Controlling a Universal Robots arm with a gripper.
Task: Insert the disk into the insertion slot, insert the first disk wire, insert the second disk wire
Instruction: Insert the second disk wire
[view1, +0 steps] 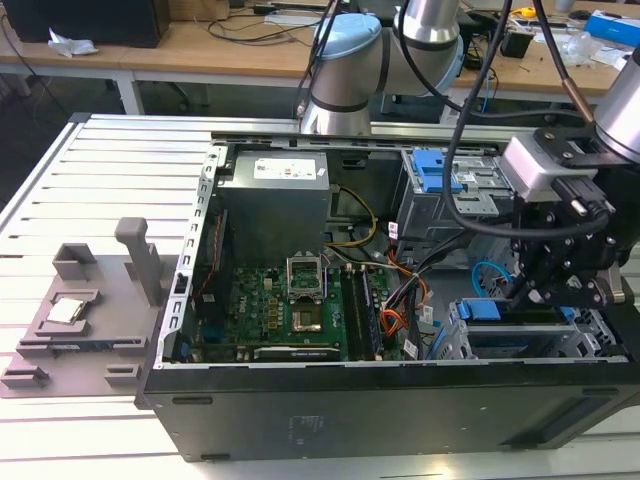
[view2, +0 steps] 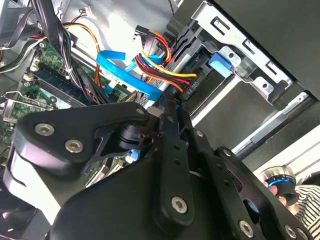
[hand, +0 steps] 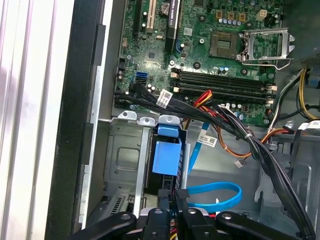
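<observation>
The disk sits inside the insertion slot (view1: 590, 345), the low grey cage at the exterior view's right front corner of the open case. Its blue carrier handle (view1: 483, 310) (hand: 166, 156) (view2: 220, 62) sticks out of the bay (hand: 125, 160). A bundle of red, yellow and black wires (view2: 162, 62) ends in a black plug (view2: 192, 86) against the disk's end. My gripper (view1: 545, 295) (hand: 174, 202) (view2: 165, 107) hangs over the cage, its fingers close together on the end of the flat blue wire (hand: 215, 192) (view2: 125, 70), right beside that black plug.
The motherboard (view1: 285, 305) and black cable bundles (hand: 225, 120) lie toward the case's middle. A taller grey cage with blue latches (view1: 440, 185) stands behind the slot. A grey fixture tray (view1: 80, 310) rests outside the case. A hand with a striped sleeve (view2: 300, 202) is near the case edge.
</observation>
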